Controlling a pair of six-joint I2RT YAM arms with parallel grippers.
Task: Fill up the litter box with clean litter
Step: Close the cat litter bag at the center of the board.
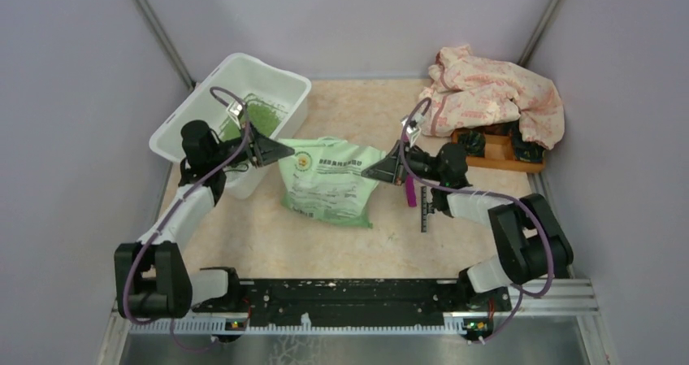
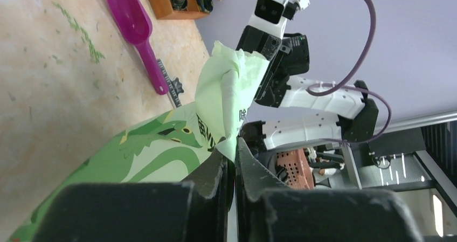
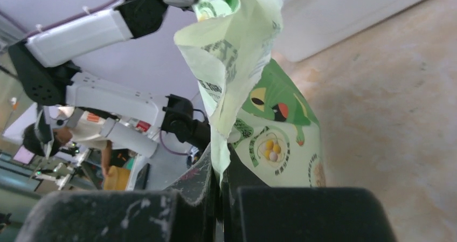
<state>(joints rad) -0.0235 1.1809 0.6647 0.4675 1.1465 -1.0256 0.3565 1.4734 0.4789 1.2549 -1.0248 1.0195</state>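
- Table [image 1: 357, 105]: the beige top I'm working over, with grey panels around it.
- Box [image 1: 272, 67]: a white tub at the far left, set askew, with my left arm reaching over its near end.
- Cloth [image 1: 496, 93]: pink patterned and crumpled at the far right, draped over part of the tray.
- Bag [image 1: 329, 182]: light green and printed, mid-table, just right of the box.
- Tray [image 1: 496, 160]: orange wood, with dark items in its compartments.
- Litter [image 1: 260, 115]: a green patch inside the box, on the side nearest the bag.
- Left gripper [image 2: 233, 156]: clenched on the bag's top left corner, with a fold of plastic pinched between the fingers.
- Right gripper [image 3: 220, 166]: clenched on the bag's opposite top corner.
- Scoop [image 2: 132, 21]: magenta, lying flat on the table right of the bag.
- Stray granules [image 2: 81, 32]: a thin green trail on the table near the scoop.
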